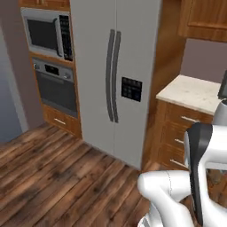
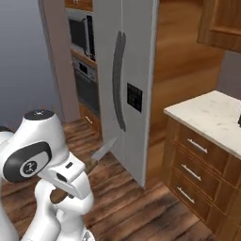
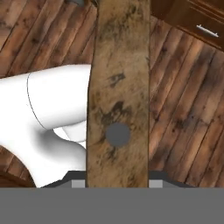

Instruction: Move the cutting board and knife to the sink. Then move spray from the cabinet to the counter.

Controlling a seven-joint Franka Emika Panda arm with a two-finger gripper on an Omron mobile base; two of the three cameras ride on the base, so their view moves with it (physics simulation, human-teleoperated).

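Note:
The knife [image 3: 117, 100] runs up the middle of the hand view, its dark brown wooden handle with a grey rivet held between the fingers of my gripper [image 3: 117, 183], which is shut on it. Its silver-grey blade [image 2: 104, 148] sticks out past my hand above the wooden floor in the right base view. The beige speckled counter [image 1: 193, 93] [image 2: 212, 117] lies to the right. A panelled wooden wall cabinet [image 1: 204, 17] [image 2: 221, 23] hangs above it. The cutting board, the sink and the spray are out of view.
A grey double-door fridge [image 1: 115, 75] [image 2: 122, 80] stands straight ahead, with a microwave [image 1: 44, 33] and an oven [image 1: 55, 86] to its left. Brown drawers [image 2: 197, 174] sit under the counter. Wooden floor [image 1: 53, 173] stretches open to the left.

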